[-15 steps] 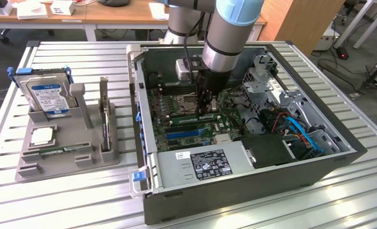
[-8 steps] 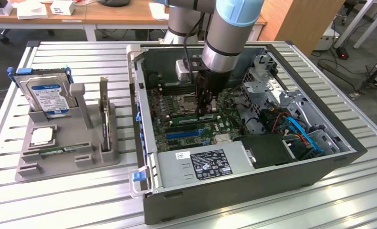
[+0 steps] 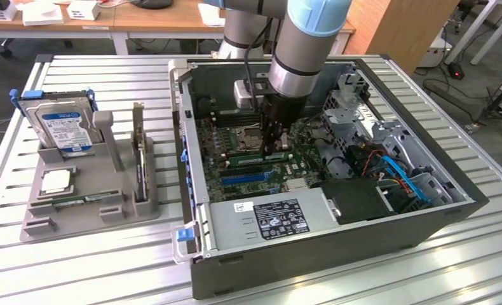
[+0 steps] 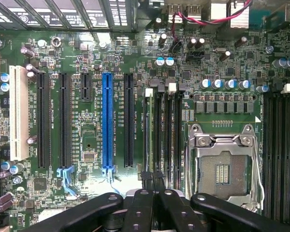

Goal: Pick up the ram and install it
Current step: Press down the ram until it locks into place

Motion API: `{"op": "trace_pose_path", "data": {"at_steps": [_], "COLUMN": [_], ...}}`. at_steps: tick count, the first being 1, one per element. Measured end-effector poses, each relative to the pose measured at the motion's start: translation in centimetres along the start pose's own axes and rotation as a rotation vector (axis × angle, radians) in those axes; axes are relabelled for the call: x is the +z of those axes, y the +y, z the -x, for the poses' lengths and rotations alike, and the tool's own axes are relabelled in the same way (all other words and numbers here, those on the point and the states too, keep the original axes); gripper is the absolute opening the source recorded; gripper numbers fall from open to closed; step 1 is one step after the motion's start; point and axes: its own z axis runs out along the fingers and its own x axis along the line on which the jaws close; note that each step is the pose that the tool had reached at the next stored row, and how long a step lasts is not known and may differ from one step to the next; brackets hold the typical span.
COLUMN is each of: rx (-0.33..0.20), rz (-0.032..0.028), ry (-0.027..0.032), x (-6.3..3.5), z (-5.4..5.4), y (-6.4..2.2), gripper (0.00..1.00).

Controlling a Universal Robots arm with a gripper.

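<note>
**Desk:** Where's the ram?

**Me:** I read the long, thin green circuit-board stick, the ram, as the pale green edge standing in the black memory slot bank, on the side nearest the long blue plastic expansion slot. I see it edge-on, so I can't tell whether it is pushed fully home.

**Desk:** And the fingers?

**Me:** The black fingers are pressed together with nothing pinched between them, their tips over the middle part of the stick. From outside, I see them reaching down into the dark grey open metal computer case on the ribbed aluminium table.

**Desk:** What worries you?

**Me:** My guess is uneven seating. The tips sit somewhat off centre, so any push there could tilt the stick and leave the far end high. The top edge is narrow, so the tips could also skid off onto the neighbouring slots. The silver-framed empty processor socket lies just beside that bank with its contacts bare, and a sideways slip could land there
</note>
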Motion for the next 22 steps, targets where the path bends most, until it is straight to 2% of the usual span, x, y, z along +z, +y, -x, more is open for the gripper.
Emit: {"op": "trace_pose_path", "data": {"at_steps": [12, 22], "rx": [0.000, 0.000], "rz": [-0.0002, 0.0001], "ry": [-0.0005, -0.0001], "x": [0.01, -1.68], "z": [0.0, 0.1], "y": [0.00, 0.05], "gripper": [0.09, 0.09]}}
